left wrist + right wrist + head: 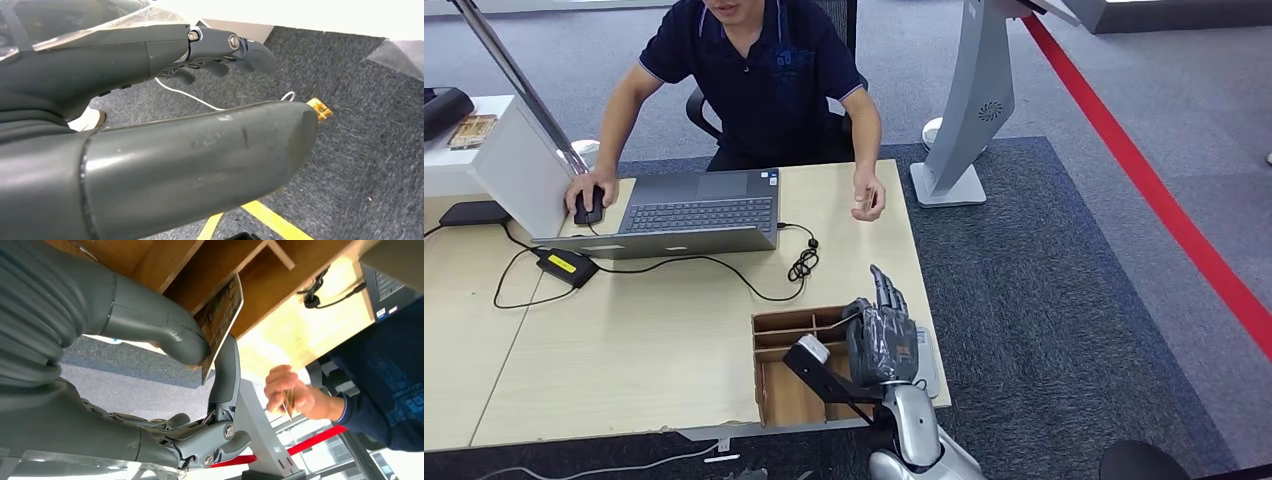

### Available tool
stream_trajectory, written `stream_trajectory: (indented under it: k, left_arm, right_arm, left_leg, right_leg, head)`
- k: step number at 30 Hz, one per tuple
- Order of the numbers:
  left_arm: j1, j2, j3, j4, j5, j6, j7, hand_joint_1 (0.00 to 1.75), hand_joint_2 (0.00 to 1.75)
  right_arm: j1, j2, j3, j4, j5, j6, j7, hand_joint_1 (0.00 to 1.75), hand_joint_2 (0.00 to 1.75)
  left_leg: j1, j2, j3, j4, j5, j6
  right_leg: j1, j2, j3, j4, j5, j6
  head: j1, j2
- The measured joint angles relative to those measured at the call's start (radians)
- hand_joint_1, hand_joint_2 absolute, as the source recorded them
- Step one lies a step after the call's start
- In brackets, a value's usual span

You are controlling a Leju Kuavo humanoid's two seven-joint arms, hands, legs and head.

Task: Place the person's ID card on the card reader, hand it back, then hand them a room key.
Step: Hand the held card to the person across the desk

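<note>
Evidently the right hand [882, 335] is on the final step: in the right wrist view its thick grey thumb and one dark finger pinch a thin card, the room key [220, 322], by one edge, while the other fingers curl loosely below. The card is flat, with rounded corners, a pale rim and a mottled brown printed face; gripping it at the edge leaves most of it free for someone else to take. In the head view the hand stands upright at the lower centre of the frame, above a brown wooden tray [771, 327] with divided compartments, probably the place where such cards are stored.

Across the pale wood-grain bench [624, 340], the person's hand [868, 196] at upper centre holds a small card-like thing edgewise, probably the ID card, though it is too small to be sure. The other arm reaches to a mouse [589, 206] beside an open grey laptop [694, 213], so only one hand is ready to receive. I cannot pick out the card reader with confidence.

The left hand [165, 150], smooth dark grey plastic, hangs over speckled carpet with a yellow floor stripe; its fingers are apart and hold nothing.

Next, I judge, the key must travel toward the person's raised hand, well apart from it now.
</note>
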State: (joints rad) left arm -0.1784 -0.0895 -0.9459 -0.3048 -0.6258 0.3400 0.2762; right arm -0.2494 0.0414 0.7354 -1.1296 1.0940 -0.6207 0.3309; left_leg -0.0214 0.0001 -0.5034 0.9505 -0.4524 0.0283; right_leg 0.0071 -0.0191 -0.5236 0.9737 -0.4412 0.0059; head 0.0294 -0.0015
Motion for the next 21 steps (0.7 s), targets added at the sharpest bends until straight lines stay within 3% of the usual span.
stream_trajectory:
  k: [21]
  left_arm:
    - [0.015, -0.001, 0.020, 0.000, -0.013, 0.048, 0.000, 0.00, 0.00]
  right_arm:
    - [0.098, -0.077, -0.124, -0.346, 0.091, -0.021, 0.047, 1.75, 1.75]
  left_leg:
    - [0.000, 0.000, 0.000, 0.000, 0.000, 0.000]
  right_leg:
    - [0.000, 0.000, 0.000, 0.000, 0.000, 0.000]
  head:
    - [0.000, 0.000]
